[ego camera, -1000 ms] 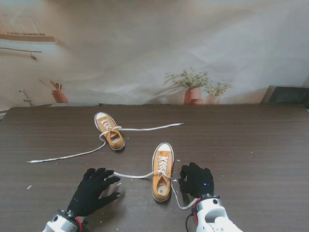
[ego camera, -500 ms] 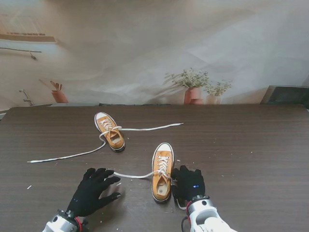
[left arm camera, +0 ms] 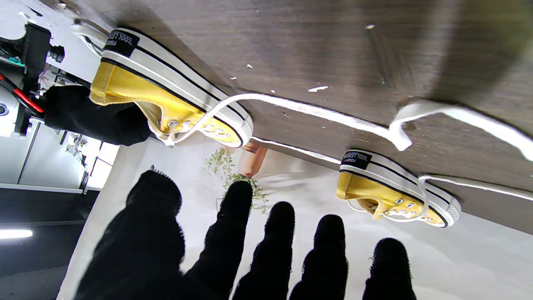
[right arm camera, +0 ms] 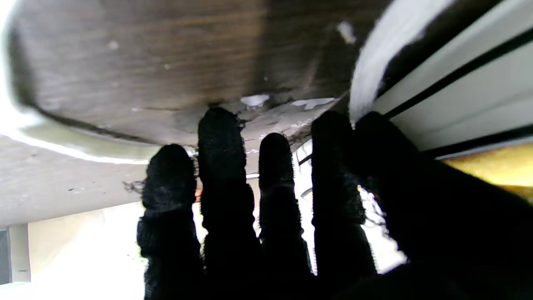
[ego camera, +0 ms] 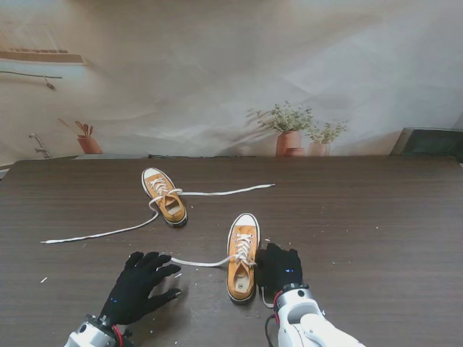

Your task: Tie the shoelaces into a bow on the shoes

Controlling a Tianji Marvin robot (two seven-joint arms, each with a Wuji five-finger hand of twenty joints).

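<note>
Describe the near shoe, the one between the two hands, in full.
The near shoe is a low mustard-yellow canvas sneaker with a white rubber sole and toe cap, black sidewall stripe and a black heel label. It stands upright, toe pointing away from me. Its white lace is untied, one end trailing left across the table. The right hand presses against its right side.
</note>
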